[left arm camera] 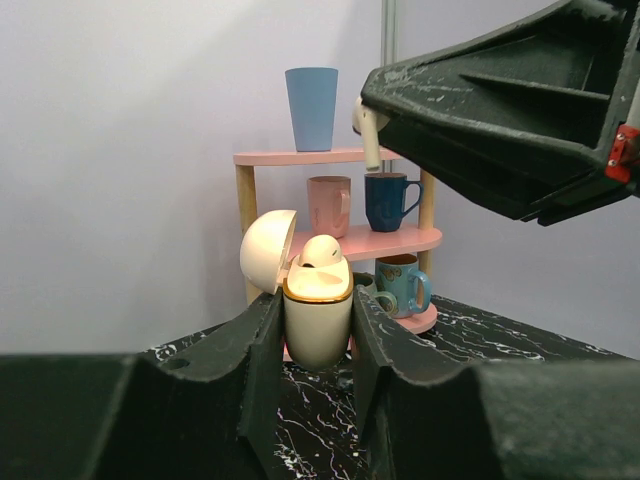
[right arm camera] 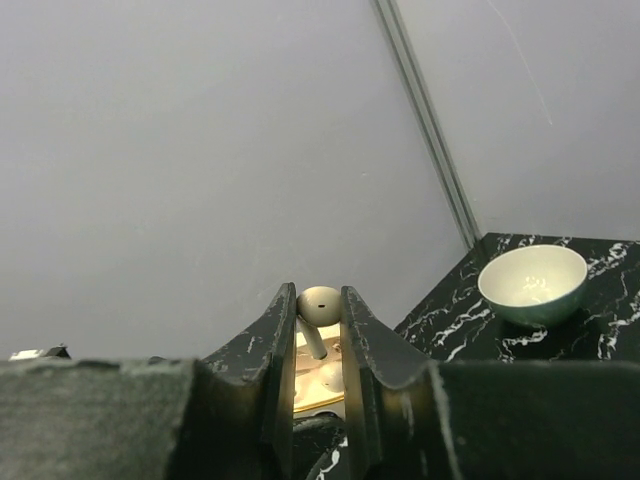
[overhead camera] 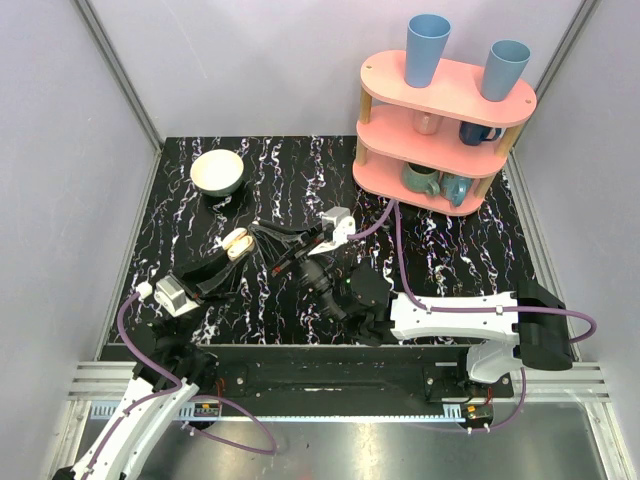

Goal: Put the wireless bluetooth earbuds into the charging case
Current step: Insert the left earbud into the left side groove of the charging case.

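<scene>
The left gripper (left arm camera: 314, 352) is clamping the open charging case (left arm camera: 318, 312) upright, one earbud (left arm camera: 320, 250) sitting in its top. The right gripper (right arm camera: 318, 335) is pinching the second earbud (right arm camera: 319, 303), hovering just above the case.

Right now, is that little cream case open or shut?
Open. The charging case has its lid swung back, and an earbud sits in its exposed top.
</scene>
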